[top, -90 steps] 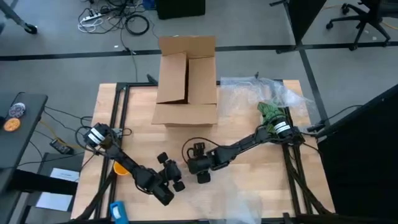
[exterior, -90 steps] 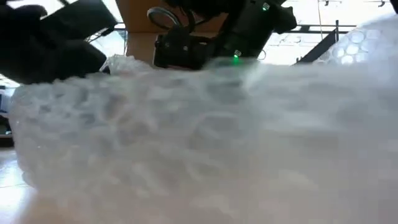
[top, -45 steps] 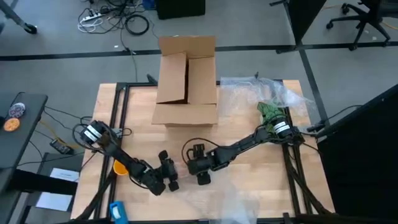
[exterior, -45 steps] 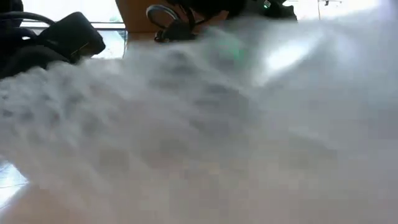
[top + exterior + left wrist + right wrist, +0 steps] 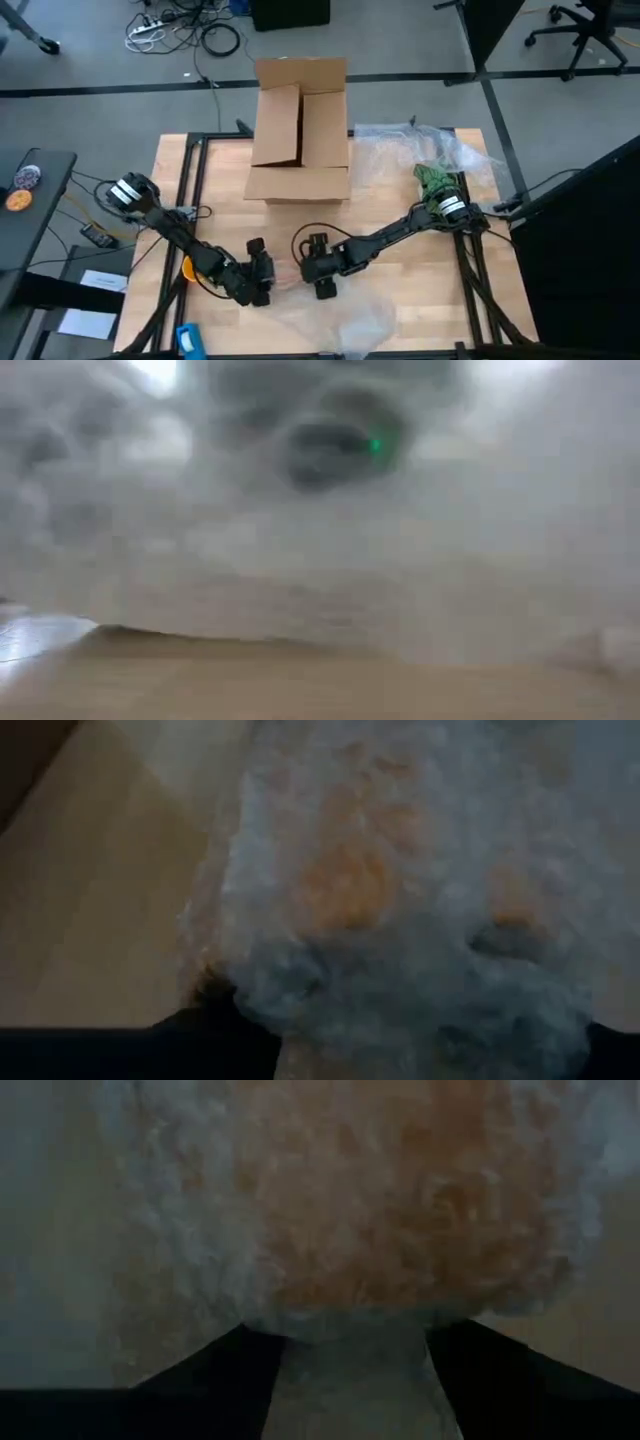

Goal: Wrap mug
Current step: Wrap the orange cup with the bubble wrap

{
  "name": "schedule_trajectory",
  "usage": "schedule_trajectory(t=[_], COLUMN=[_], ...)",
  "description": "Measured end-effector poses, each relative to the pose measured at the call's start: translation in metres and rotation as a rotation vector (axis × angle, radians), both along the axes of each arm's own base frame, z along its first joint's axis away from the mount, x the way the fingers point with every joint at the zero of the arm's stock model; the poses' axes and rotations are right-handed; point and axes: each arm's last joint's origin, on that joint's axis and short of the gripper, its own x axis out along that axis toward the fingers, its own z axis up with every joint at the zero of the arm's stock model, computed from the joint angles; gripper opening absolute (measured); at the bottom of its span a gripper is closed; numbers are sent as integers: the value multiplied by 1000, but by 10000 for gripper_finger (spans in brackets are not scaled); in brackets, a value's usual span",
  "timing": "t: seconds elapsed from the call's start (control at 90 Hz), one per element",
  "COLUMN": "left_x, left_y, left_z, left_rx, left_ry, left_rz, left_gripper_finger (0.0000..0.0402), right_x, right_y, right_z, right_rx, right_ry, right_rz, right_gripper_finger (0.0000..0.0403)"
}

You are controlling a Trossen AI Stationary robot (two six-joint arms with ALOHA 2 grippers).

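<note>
Both claws meet low near the counter's middle over the bubble wrap. The left claw and right claw press into it; whether either is open I cannot tell. An orange blur behind the wrap may be the mug. A cardboard box stands behind.

Two dark six-joint arms, mostly matte black, seen from above. The left arm carries a white band with dark marks near its base; the right arm wears a similar white band by its own base. A thin black cable loops out beside the right gripper. A small green light glows on the dark housing in the low view.
</note>
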Motion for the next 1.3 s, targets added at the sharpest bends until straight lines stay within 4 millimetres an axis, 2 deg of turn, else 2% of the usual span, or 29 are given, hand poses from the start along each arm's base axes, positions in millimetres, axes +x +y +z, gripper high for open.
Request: schedule_trajectory(t=[0.1,0.244,0.511,0.689,1.0,1.211,1.3], left_x=[-1,0,10,8,-14,-33,-39], left_y=[1,2,1,-3,-6,-6,-9], left_z=[6,6,-9,-11,30,58,69], left_rx=[-1,-22,-101,-107,-100,-124,-126], left_ry=[-17,-52,-168,-114,52,61,-23], left_rz=[-8,69,282,211,75,58,82], left_gripper_finger=[199,199,199,198,198,198,198], right_x=[0,0,0,0,0,0,0], right_y=[0,0,-1,-1,-1,-1,-1], right_z=[0,0,0,0,0,0,0], right_rx=[0,-2,-6,-6,-2,11,11], right_ry=[-2,-2,-8,-7,-5,-1,0], right_rz=[-1,-3,-8,-8,-12,-18,-17], right_gripper_finger=[225,226,225,225,226,225,225])
